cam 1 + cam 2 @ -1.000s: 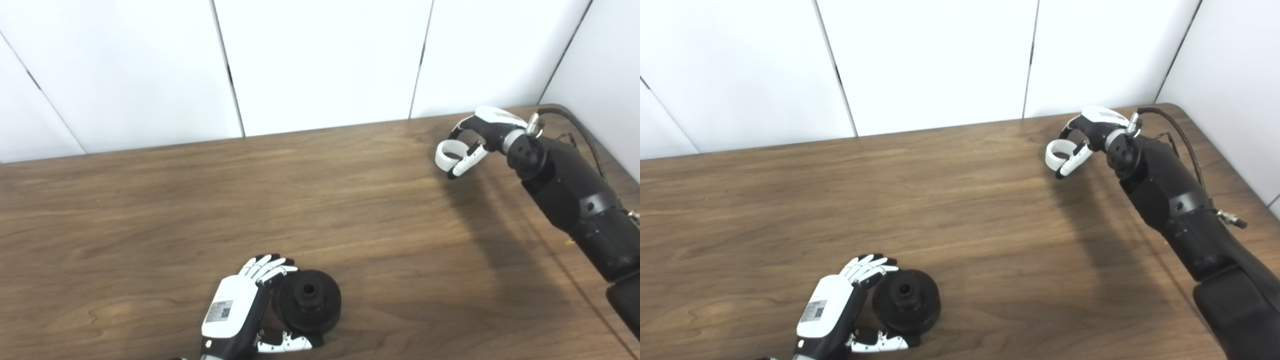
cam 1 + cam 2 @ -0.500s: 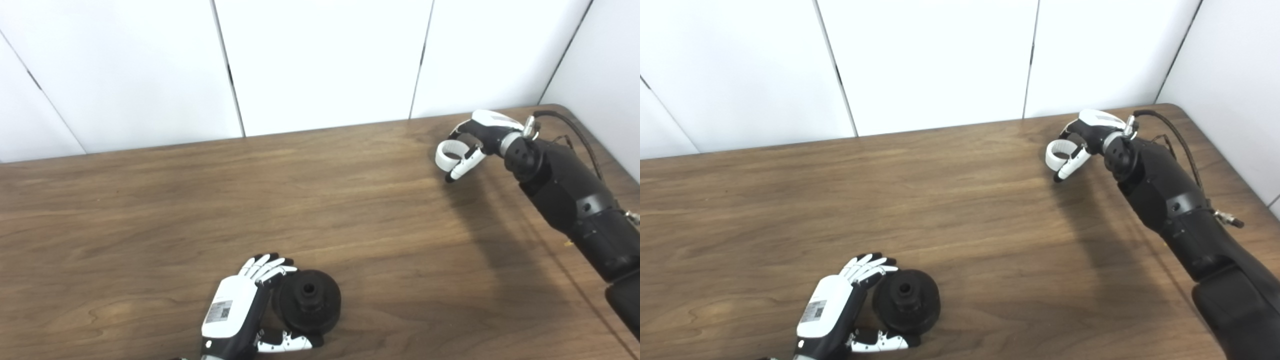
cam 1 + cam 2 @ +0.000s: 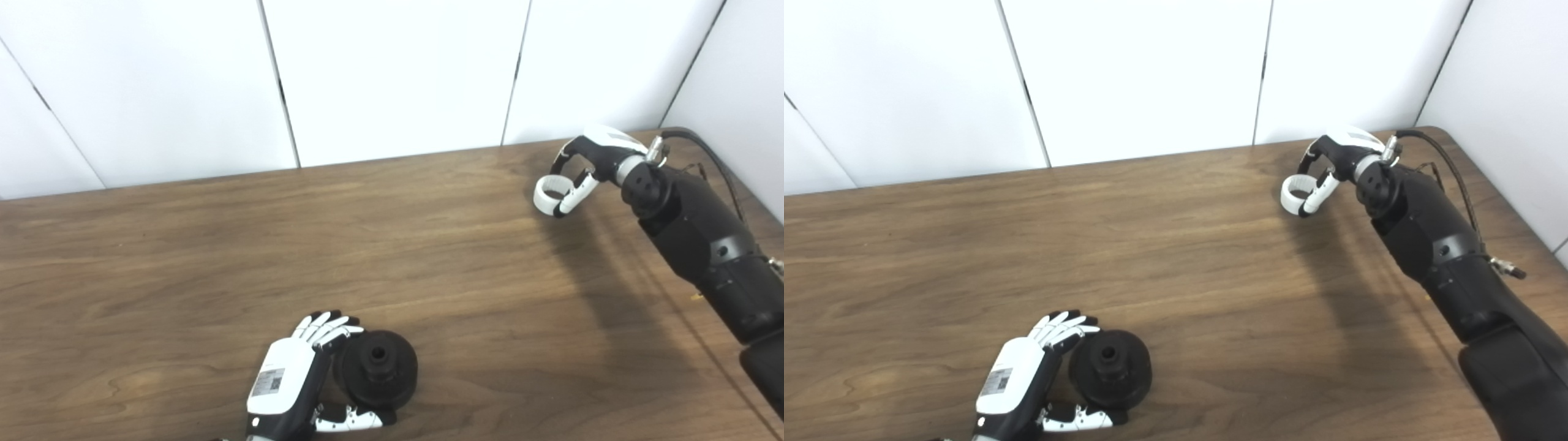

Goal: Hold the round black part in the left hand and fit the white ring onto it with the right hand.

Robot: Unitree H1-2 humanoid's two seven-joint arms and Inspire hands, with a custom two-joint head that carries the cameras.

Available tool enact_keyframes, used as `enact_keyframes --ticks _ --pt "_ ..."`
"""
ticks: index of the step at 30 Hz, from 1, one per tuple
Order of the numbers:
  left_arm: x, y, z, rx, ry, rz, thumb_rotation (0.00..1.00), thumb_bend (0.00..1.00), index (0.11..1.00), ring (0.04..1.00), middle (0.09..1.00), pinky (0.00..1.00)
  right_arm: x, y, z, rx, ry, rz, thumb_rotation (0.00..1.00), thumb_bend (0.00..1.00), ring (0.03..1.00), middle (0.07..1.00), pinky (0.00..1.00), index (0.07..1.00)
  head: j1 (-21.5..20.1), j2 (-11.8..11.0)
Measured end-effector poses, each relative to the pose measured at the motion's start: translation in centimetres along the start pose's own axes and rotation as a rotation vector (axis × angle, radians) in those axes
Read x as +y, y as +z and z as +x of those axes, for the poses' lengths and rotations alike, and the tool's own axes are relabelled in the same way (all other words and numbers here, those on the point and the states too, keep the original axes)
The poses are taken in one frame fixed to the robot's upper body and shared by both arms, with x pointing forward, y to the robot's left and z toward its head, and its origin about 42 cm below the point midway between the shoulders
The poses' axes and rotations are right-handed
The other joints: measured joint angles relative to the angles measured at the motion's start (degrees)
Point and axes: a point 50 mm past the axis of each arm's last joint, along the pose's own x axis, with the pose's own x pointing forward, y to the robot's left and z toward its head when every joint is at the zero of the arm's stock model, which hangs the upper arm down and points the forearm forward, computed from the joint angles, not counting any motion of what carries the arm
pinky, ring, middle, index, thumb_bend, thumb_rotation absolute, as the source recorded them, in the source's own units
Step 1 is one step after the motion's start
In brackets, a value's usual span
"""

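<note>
At the wooden table's (image 3: 184,257) near edge, the left hand (image 3: 288,383) cups the round black part (image 3: 378,367), matte with a central bore. Far right, the right hand (image 3: 1335,162) is closing on the glossy white ring (image 3: 1293,194); both views match.

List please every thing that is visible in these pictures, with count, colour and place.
table: one, brown wood, fills the lower picture
wall panels: white, with dark seams, behind the table
black part: one, round, with a hub and centre hole, on the table at the near edge
ring: one, white, far right of the table, at the right hand's fingers
cable: one, dark, along the right arm
left hand: white and black, cupped around the black part
right hand: white and black, fingers closing on the ring
</note>
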Motion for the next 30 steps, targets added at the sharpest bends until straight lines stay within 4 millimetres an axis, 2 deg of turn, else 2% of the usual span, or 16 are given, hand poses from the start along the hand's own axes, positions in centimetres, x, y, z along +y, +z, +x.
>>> enact_keyframes --ticks 7,16,20,24,30 --pt "0.0 0.0 0.1 0.000 0.002 0.000 0.06 0.52 0.488 0.907 0.832 0.94 0.4 0.7 0.1 -0.071 -0.033 0.007 0.13 0.52 0.856 0.768 0.85 0.485 -0.35 0.00" --pt "0.0 0.1 0.1 0.001 0.001 0.001 0.06 0.52 0.488 0.905 0.832 0.92 0.8 0.5 0.0 -0.074 -0.038 -0.005 0.13 0.52 0.860 0.772 0.85 0.486 -0.09 0.09" --pt "-0.1 0.1 0.1 0.000 0.000 0.001 0.06 0.52 0.488 0.900 0.830 0.94 0.9 0.6 -0.6 -0.094 -0.041 -0.020 0.13 0.52 0.879 0.779 0.85 0.486 0.53 0.79" --pt "-0.1 0.1 0.1 0.001 -0.001 0.002 0.07 0.52 0.488 0.901 0.831 0.93 0.2 1.8 -2.0 -0.157 -0.021 -0.058 0.13 0.52 0.889 0.787 0.88 0.486 1.49 1.49" --pt "-0.1 0.4 0.2 0.008 -0.005 0.014 0.06 0.52 0.488 0.892 0.826 0.93 -2.0 5.8 -5.6 -0.290 0.027 -0.127 0.13 0.52 0.887 0.791 0.91 0.485 3.86 3.69"
